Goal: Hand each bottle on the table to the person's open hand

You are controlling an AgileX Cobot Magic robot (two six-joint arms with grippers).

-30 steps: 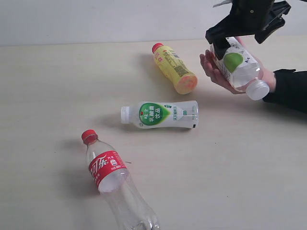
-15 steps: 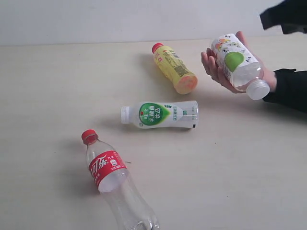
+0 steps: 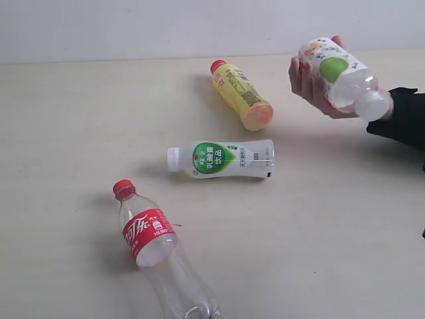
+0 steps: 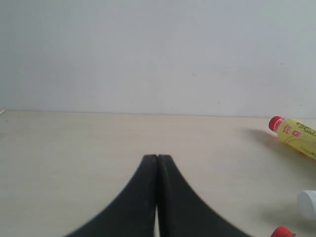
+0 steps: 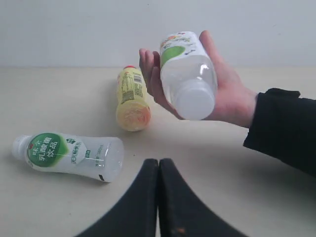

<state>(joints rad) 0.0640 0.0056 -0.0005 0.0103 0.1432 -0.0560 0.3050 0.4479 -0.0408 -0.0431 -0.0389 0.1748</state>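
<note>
Three bottles lie on the table (image 3: 73, 113): a yellow one with a red cap (image 3: 242, 96) at the back, a white one with a green label (image 3: 222, 159) in the middle, and a clear one with a red cap and red label (image 3: 156, 246) at the front. The person's hand (image 3: 307, 83) at the right holds the clear fruit-label bottle (image 3: 339, 76), also seen as the fruit-label bottle (image 5: 187, 74) in the right wrist view. My right gripper (image 5: 158, 161) is shut and empty, back from that hand. My left gripper (image 4: 157, 157) is shut and empty over bare table. Neither gripper shows in the exterior view.
A black sleeve (image 3: 405, 123) reaches in from the right edge. A pale wall (image 3: 166, 26) runs along the table's far edge. In the left wrist view the yellow bottle (image 4: 296, 136) lies far off to one side.
My right gripper has let go of the fruit-label bottle, drawn back out of the exterior view and shut. The hand with that bottle has lifted a little up and to the right.
</note>
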